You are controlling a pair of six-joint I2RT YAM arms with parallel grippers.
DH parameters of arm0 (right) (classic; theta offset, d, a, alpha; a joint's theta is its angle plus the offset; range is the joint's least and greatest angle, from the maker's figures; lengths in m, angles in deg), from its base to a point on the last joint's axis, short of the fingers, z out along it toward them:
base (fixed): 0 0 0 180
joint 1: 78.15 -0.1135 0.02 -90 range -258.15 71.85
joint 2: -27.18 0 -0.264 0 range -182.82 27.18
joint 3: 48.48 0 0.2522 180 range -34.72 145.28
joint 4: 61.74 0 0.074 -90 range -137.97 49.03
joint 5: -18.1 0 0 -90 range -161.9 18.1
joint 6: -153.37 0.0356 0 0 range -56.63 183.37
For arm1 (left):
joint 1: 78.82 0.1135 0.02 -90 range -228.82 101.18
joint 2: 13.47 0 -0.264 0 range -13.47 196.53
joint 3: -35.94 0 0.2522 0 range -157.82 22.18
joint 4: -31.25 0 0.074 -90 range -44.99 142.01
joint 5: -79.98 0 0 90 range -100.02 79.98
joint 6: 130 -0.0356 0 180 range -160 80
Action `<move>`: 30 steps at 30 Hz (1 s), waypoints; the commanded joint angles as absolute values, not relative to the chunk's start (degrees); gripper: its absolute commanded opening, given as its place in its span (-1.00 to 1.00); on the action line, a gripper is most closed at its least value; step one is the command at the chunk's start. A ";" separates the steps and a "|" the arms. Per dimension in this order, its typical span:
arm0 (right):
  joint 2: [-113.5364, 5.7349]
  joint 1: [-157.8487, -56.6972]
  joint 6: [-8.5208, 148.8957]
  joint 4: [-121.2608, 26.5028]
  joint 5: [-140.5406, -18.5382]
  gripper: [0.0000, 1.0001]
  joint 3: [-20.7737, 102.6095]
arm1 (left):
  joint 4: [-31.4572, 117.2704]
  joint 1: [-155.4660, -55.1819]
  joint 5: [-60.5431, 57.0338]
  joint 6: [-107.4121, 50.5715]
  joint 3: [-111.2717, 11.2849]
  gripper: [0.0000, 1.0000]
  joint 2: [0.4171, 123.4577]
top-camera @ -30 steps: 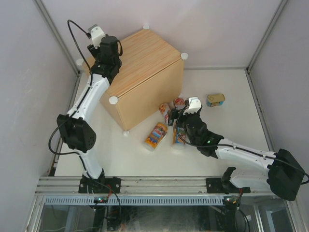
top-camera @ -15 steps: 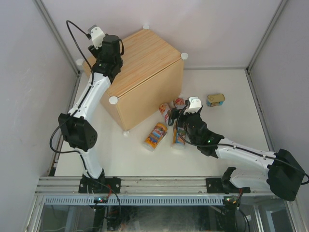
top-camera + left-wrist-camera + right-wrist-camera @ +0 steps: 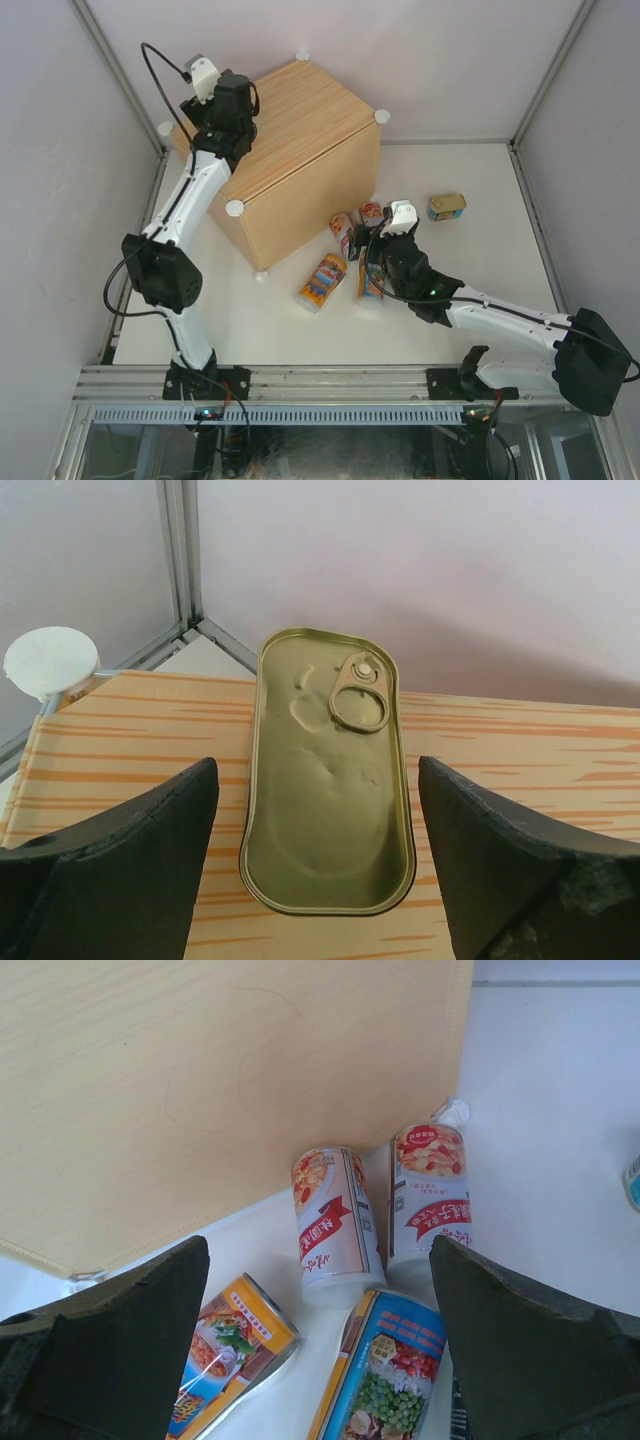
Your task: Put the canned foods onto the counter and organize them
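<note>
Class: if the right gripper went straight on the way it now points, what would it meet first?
Probably a red-white can, straight ahead of the right gripper; depth is unclear.

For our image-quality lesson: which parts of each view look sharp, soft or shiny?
Top external: even light, faint shadow by the counter. Left wrist: gold tin sharp, dull sheen; near fingers softer. Right wrist: red-white cans crisp, fingers soft.

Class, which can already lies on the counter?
The flat gold-topped tin: it alone lies on the counter; the other cans in view are down on the table.
</note>
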State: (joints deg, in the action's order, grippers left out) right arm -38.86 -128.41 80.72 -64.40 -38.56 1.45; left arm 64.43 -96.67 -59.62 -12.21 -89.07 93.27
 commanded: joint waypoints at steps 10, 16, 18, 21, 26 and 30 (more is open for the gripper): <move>-37.07 -128.16 82.99 -61.70 -36.26 0.83 3.62 | 52.64 -103.52 -63.18 -24.45 -79.81 0.75 77.06; -36.11 -127.54 86.13 -55.76 -32.88 0.83 3.60 | 48.37 -109.80 -61.30 -26.37 -67.28 0.75 63.96; -35.64 -126.53 87.24 -54.53 -32.09 0.83 3.65 | 48.20 -112.17 -60.94 -26.96 -63.93 0.75 60.59; -35.38 -122.45 91.52 -51.20 -31.26 0.83 4.70 | 48.17 -116.72 -60.91 -28.79 -59.57 0.75 56.77; -38.46 -114.56 103.17 -42.55 -26.14 0.84 9.73 | 49.39 -121.93 -53.90 -26.51 -51.90 0.74 51.65; -43.87 -107.09 118.15 -32.35 -22.81 0.83 17.08 | 48.89 -124.04 -44.98 -24.66 -45.87 0.73 47.78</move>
